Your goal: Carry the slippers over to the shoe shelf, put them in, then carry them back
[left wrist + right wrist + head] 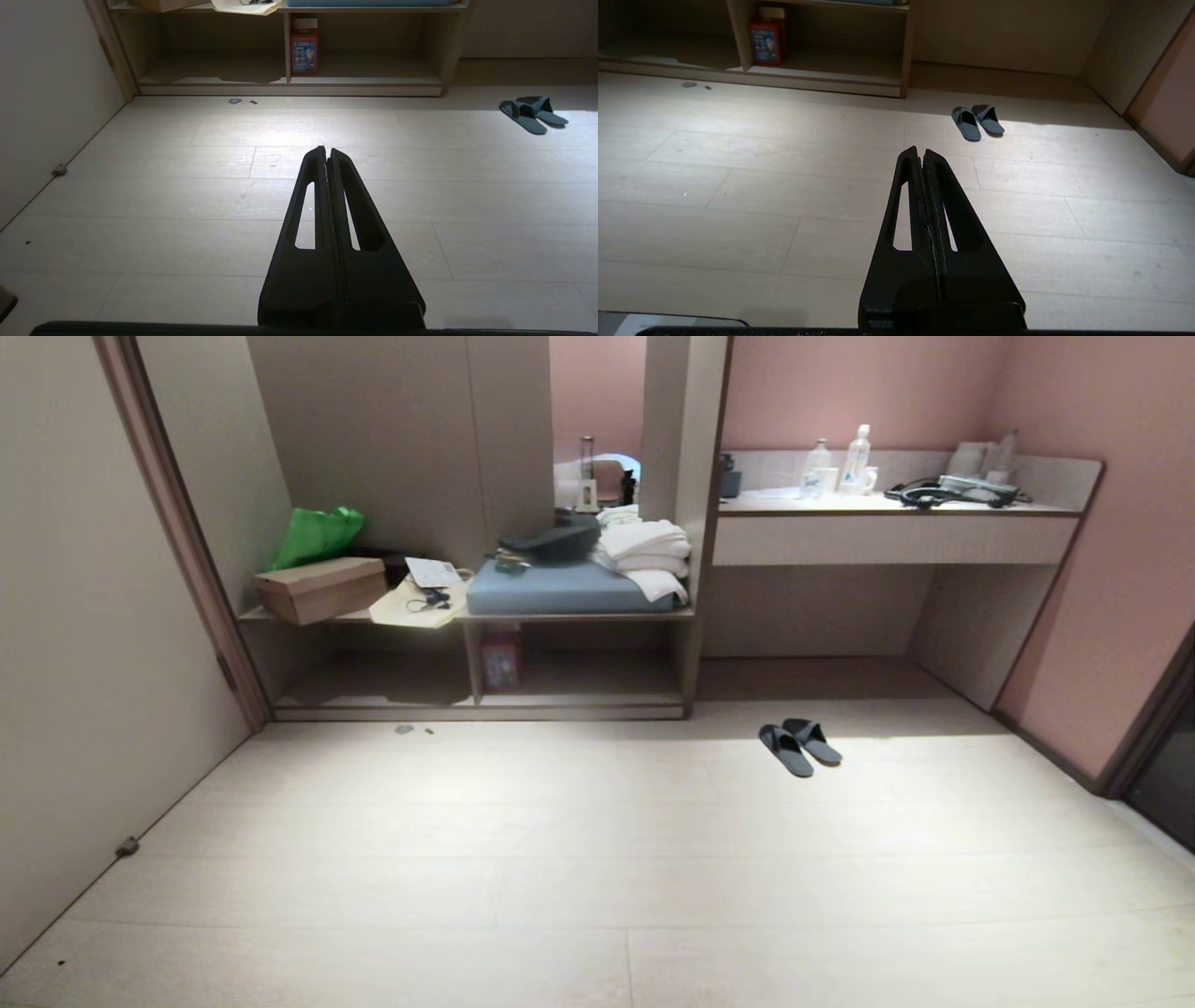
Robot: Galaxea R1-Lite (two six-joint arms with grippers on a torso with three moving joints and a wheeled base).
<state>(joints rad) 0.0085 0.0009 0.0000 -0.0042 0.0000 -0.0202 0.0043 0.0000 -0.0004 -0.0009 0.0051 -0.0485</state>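
A pair of dark slippers (800, 746) lies side by side, touching, on the pale plank floor (597, 859), toes pointing toward the back wall, in front of the open space under the desk surface (887, 506) and well apart from both arms; the shoe shelf (476, 700), a low unit w/ 2 compartments split by an upright divider, stands to the left of them against the wall; a red box (500, 660) sits just beside the divider; the left compartment looks bare. On top of the shelf: a cardboard box (320, 589), a green bag (317, 536), papers, a blue-grey cushion (569, 588) and folded white towels (646, 555); bottles (856, 460) and a black cable rest on the desk surface at right. 2 small bits of debris (404, 729) lie on the floor near the shelf's base. Left gripper (326, 150) hangs over bare floor, jaws pressed together, holding nothing; right gripper (921, 151) likewise, jaws closed and empty, w/ the slippers ahead of it; neither arm shows in the head view.
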